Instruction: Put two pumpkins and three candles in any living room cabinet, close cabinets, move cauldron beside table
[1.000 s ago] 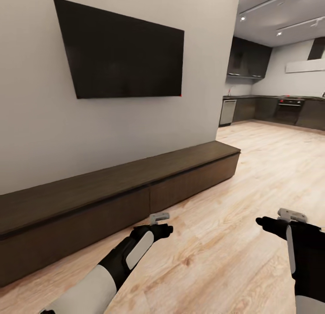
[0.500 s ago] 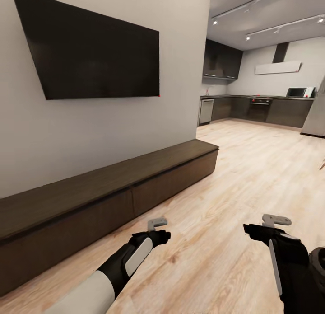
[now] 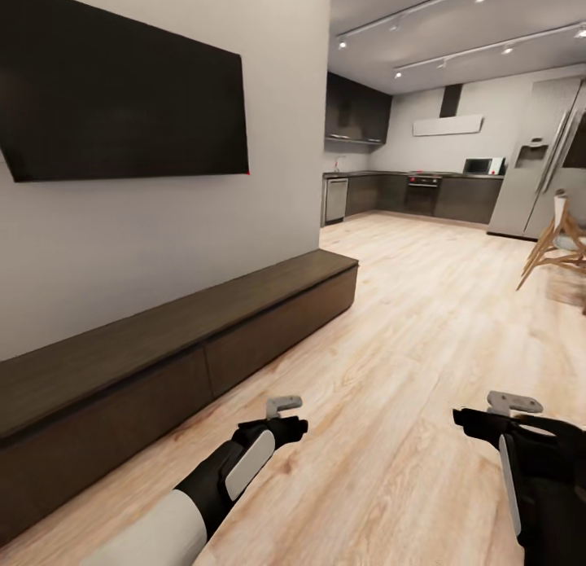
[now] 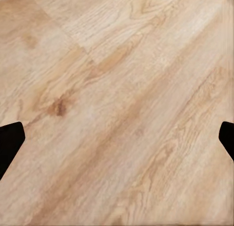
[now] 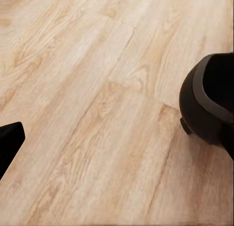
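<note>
We hold both grippers, left (image 3: 285,405) and right (image 3: 514,404), spread wide over pale oak flooring (image 3: 407,346) (long dark-brown wood cabinet (image 3: 187,338) shut); the glossy black round-bellied cauldron (image 5: 209,104) stands by the right one.

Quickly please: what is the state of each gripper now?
Left gripper: open, holding nothing.
Right gripper: open; nothing visibly held.
</note>
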